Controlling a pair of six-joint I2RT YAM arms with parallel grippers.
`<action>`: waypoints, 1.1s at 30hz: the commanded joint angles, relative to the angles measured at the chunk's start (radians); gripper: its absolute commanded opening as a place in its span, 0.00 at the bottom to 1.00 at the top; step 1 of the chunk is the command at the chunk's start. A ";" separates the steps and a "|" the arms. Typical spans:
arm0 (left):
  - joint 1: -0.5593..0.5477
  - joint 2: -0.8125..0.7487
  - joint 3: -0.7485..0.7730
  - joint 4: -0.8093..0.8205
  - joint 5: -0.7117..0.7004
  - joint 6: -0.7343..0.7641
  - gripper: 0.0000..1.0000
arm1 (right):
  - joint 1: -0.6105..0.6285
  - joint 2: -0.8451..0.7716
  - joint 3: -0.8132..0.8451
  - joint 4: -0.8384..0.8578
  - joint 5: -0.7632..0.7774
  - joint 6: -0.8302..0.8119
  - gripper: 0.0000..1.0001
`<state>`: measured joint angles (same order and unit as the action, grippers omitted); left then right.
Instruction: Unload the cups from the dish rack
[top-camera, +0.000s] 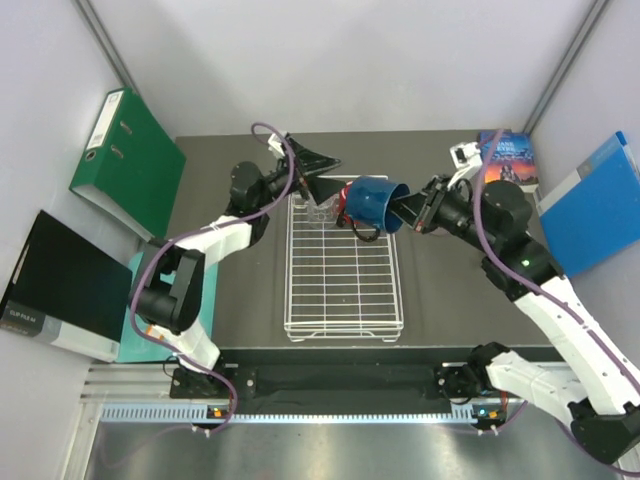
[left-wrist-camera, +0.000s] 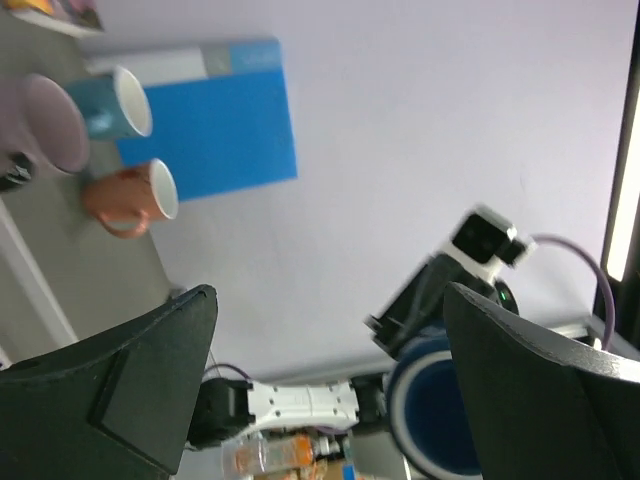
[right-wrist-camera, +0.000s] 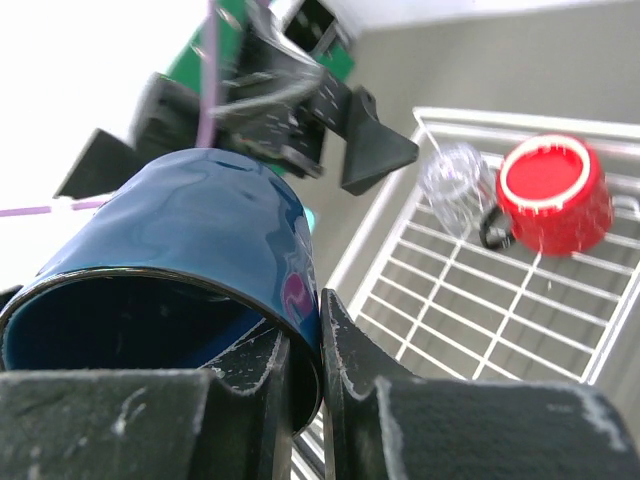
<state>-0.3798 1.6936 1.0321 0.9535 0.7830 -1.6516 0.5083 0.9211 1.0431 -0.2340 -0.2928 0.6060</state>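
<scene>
Pinching blue mug (right-wrist-camera: 190, 230) rim, seemingly — right gripper (right-wrist-camera: 303, 325).

Green binder (top-camera: 128, 160) and black folder (top-camera: 62, 285) left (blue binder (top-camera: 590, 205) right)

The left arm bends outward past the left side of the dish rack (top-camera: 343, 290), its wrist over the rack's far-left corner. The left gripper (top-camera: 333, 172) points right along the rack's far edge, jaws spread wide and empty. The right arm reaches in from the rack's right side. The right gripper (top-camera: 405, 212) hangs over the far-right corner, fingers pinched on the rim of the dark blue mug (top-camera: 375, 200).
</scene>
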 joint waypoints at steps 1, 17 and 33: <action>0.090 -0.008 0.005 -0.100 -0.024 0.090 0.99 | 0.006 -0.079 0.120 0.062 0.023 0.018 0.00; 0.140 -0.362 -0.096 -0.760 -0.267 0.467 0.99 | 0.001 0.031 0.282 -0.669 0.704 0.351 0.00; 0.124 -0.564 -0.090 -1.237 -0.536 0.628 0.99 | -0.125 0.246 0.263 -0.745 0.770 0.510 0.00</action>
<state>-0.2516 1.1797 0.9405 -0.2054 0.2798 -1.0752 0.4667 1.1622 1.3640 -1.1126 0.5388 1.1519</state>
